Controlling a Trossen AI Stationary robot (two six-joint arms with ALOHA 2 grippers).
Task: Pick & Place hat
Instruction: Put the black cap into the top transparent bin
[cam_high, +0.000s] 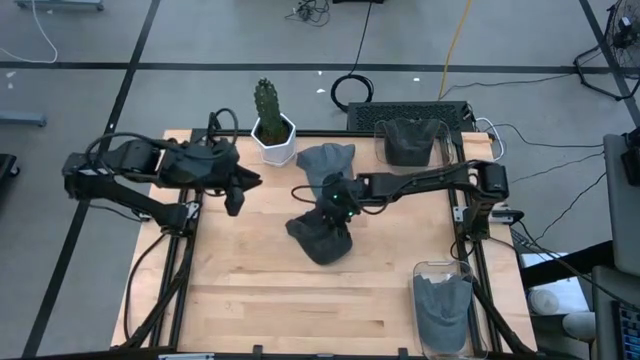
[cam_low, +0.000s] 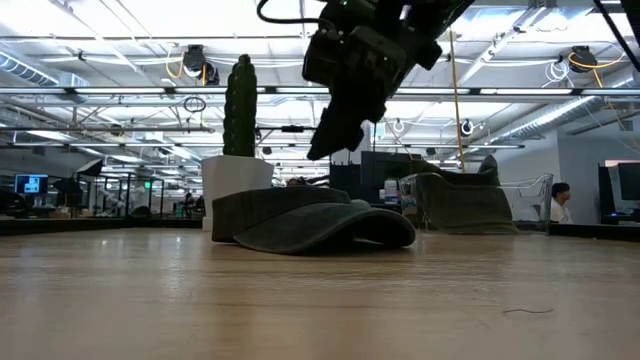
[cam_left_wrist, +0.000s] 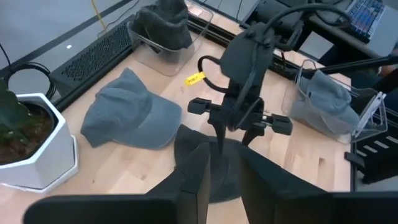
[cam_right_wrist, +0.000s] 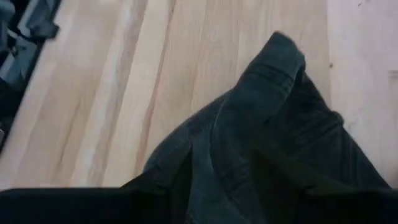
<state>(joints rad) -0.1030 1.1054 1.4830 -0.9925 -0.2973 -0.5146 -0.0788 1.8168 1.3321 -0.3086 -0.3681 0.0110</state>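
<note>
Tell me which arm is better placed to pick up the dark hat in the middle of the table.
Right. The right gripper hangs directly above the dark hat, while the left gripper waits off to the side near the potted cactus.

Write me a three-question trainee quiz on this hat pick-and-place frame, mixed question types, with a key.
1. True or false: the right gripper hangs above the dark hat at mid-table.
2. Which thing stands beside the lighter grey hat at the table's far edge? A) potted cactus B) kettle C) toolbox
3. Fill in: the clear bin at the table's near right corner holds a ____.

Key: 1 true; 2 A; 3 hat. The left gripper waits at the table's left side.
</note>
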